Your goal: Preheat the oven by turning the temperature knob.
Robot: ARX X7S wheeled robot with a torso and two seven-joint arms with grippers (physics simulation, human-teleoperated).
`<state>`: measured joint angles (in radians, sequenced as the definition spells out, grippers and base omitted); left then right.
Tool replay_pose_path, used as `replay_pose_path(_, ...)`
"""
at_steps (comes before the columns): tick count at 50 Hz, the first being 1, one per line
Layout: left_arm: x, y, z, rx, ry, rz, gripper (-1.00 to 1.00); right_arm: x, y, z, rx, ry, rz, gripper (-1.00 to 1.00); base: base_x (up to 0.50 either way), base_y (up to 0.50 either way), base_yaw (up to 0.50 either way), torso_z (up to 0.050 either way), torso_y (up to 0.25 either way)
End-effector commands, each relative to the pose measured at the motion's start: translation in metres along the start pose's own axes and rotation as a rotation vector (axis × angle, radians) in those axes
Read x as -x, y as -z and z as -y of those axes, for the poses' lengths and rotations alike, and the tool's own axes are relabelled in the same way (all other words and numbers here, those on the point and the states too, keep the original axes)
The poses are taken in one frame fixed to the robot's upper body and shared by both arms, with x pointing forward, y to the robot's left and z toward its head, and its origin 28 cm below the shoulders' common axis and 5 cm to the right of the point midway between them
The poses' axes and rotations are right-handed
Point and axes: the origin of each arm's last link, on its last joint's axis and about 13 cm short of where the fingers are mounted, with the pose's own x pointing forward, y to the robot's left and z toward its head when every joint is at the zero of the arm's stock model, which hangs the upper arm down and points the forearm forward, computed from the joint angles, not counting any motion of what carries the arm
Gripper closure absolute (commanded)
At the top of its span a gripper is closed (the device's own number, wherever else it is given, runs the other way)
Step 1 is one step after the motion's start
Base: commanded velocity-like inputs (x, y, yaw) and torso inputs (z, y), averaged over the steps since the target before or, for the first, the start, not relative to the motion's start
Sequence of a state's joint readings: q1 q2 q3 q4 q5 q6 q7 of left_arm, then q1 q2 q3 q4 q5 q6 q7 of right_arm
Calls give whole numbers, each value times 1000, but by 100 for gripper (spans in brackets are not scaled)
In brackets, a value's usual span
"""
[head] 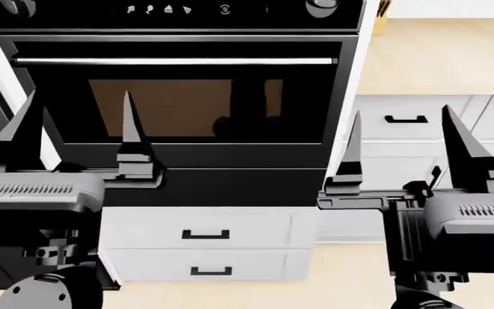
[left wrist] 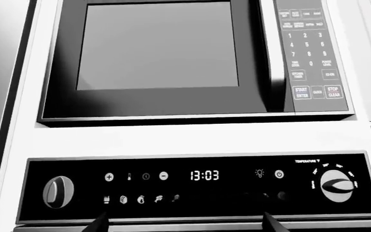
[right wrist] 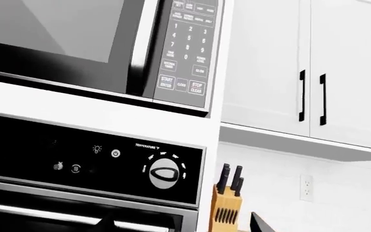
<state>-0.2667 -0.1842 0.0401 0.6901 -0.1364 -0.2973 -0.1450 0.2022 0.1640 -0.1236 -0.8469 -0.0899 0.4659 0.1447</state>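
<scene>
The glossy black oven point(head: 187, 161) faces me in the head view, with a brown-tinted window point(head: 170, 106) and a silver bar handle point(head: 174, 62). Its black panel point(left wrist: 224, 193) shows "13:03". The silver temperature knob point(left wrist: 337, 186) sits at the panel's right end under the word TEMPERATURE. It also shows in the right wrist view point(right wrist: 164, 173) and is cut off at the head view's top edge point(head: 321, 5). A second knob point(left wrist: 58, 192) sits at the panel's left end. My left gripper point(head: 77, 106) and right gripper point(head: 401, 116) are open and empty, held in front of the oven, touching nothing.
A black microwave point(left wrist: 160, 58) with a keypad sits above the oven. White drawers with black handles point(head: 206, 234) lie below it, with more point(head: 406, 119) to the right. A wooden knife block point(right wrist: 227, 205) stands on the counter at the right, under white wall cabinets point(right wrist: 269, 63).
</scene>
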Motion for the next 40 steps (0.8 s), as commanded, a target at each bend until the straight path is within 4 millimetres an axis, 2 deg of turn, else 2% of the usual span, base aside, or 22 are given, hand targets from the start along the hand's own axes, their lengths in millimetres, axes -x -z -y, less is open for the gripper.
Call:
replay_pose_path(1, 1, -2, -1, 5, -2, 5, -100, 2, -3, 0, -16, -12, 19, -100, 0, 500, 0, 0, 0)
replay_pose_path(11, 1, -2, 0, 3, -1, 6, -100, 1, -4, 1, -11, -4, 14, -100, 0, 461, 0, 0, 0)
replay_pose_path(24, 2, -2, 0, 0, 4, 9, -100, -1, -3, 4, -49, 14, -11, -100, 0, 0, 0, 0, 0)
replay_pose_path(28, 2, -3, 0, 1, 4, 11, -100, -1, -4, 3, -44, 10, -6, -100, 0, -302, 0, 0, 0)
replay_pose_path(40, 2, -4, 0, 8, 24, 18, -100, -2, 0, 2, -2, 12, 6, -100, 0, 0, 0, 0, 0)
